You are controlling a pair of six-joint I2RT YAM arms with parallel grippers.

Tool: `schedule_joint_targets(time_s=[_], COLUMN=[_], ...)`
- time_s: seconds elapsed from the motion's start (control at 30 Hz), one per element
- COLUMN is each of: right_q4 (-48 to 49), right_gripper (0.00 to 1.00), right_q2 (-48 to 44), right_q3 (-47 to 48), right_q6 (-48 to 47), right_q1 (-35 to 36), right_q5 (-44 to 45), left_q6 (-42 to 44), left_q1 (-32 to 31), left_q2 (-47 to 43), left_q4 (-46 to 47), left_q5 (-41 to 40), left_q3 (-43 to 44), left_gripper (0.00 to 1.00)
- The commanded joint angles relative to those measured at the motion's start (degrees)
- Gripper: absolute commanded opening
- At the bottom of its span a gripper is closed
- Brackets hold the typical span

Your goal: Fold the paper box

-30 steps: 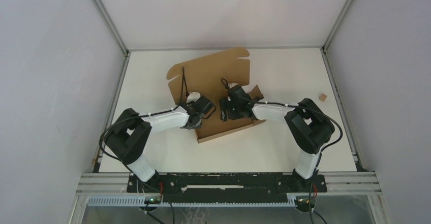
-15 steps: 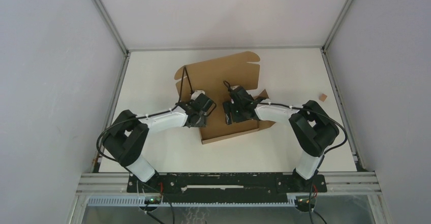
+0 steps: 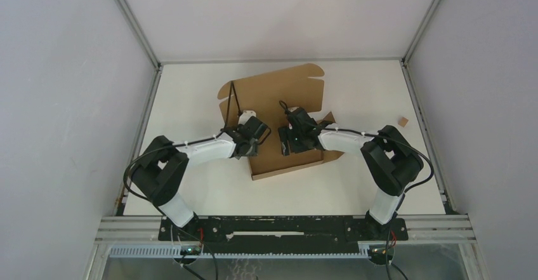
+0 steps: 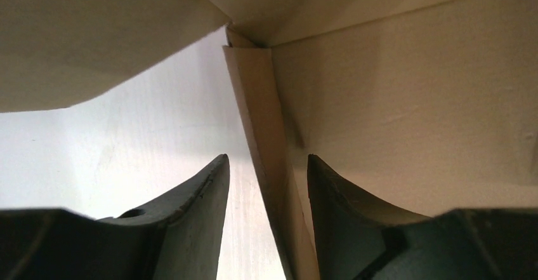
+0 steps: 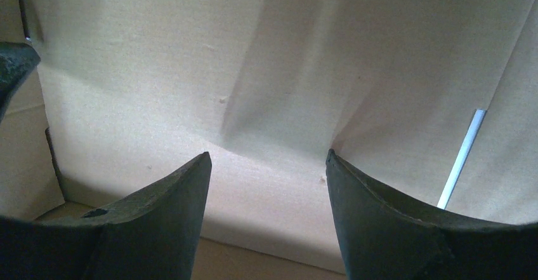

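The paper box [image 3: 279, 89] lies partly folded mid-table, brown cardboard with its big rear panel tilted up and its base toward the arms. My left gripper [image 3: 255, 135] is at the box's left side. In the left wrist view it [image 4: 266, 157] stands open astride the thin edge of a side wall [image 4: 263, 121], which sits close to the right finger [image 4: 330, 197] with a gap on the left. My right gripper [image 3: 289, 138] hovers over the box floor; it [image 5: 267, 153] is open and faces a bare inner panel [image 5: 190, 51] with nothing between the fingers.
A tiny cardboard scrap [image 3: 401, 121] lies near the table's right edge. Grey enclosure walls stand on three sides of the white table [image 3: 190, 102]. A narrow slit [image 5: 462, 159] in the box panel shows white at the right of the right wrist view.
The box has slid and turned a little to the right with both grippers. Over the last half second almost nothing but my left gripper has moved.
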Motion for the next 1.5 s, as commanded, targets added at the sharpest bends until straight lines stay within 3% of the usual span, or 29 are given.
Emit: schedule_joint_targets(time_s=[0.0, 0.33, 0.4, 0.53, 0.63, 0.7, 0.97, 1.33, 1.47], right_q4=[-4.4, -3.8, -3.6, -3.6, -3.6, -3.7, -3.5, -1.9, -1.0], right_gripper=[0.76, 0.76, 0.76, 0.76, 0.76, 0.76, 0.76, 0.78, 0.78], right_q2=[0.7, 1.1, 1.2, 1.2, 1.1, 1.0, 0.8, -2.4, -3.8], right_q3=[-2.2, -2.3, -2.4, -2.4, -2.4, -2.4, -2.4, -4.1, -4.0], right_q6=[-0.5, -0.5, -0.6, -0.5, -0.5, -0.5, -0.3, 0.7, 0.5], right_q1=[-0.5, -0.5, -0.5, -0.3, -0.3, -0.2, -0.2, -0.5, -1.1], right_q5=[-1.1, -1.6, -1.7, -1.7, -1.8, -1.9, -2.5, -1.3, -2.3], left_q6=[0.1, -1.5, -1.5, -1.3, -1.5, -1.8, -3.3, -5.0, -4.3], left_q1=[0.3, 0.3, 0.3, 0.3, 0.2, 0.2, 0.2, 0.1, 0.1], left_q2=[-2.8, 0.1, 1.0, 2.0, 2.0, 1.7, -0.5, -6.6, -6.9], left_q4=[2.0, -0.3, -0.4, -0.1, -0.3, -0.4, -3.1, -5.9, -5.3], left_q5=[-6.9, -13.3, -13.3, -13.2, -13.2, -13.3, -15.4, -15.9, -15.0], left_q3=[2.1, 4.5, 5.0, 5.0, 4.8, 4.4, 3.2, 5.2, 6.4], left_gripper=[0.53, 0.50, 0.45, 0.19, 0.14, 0.17, 0.48, 0.50, 0.54])
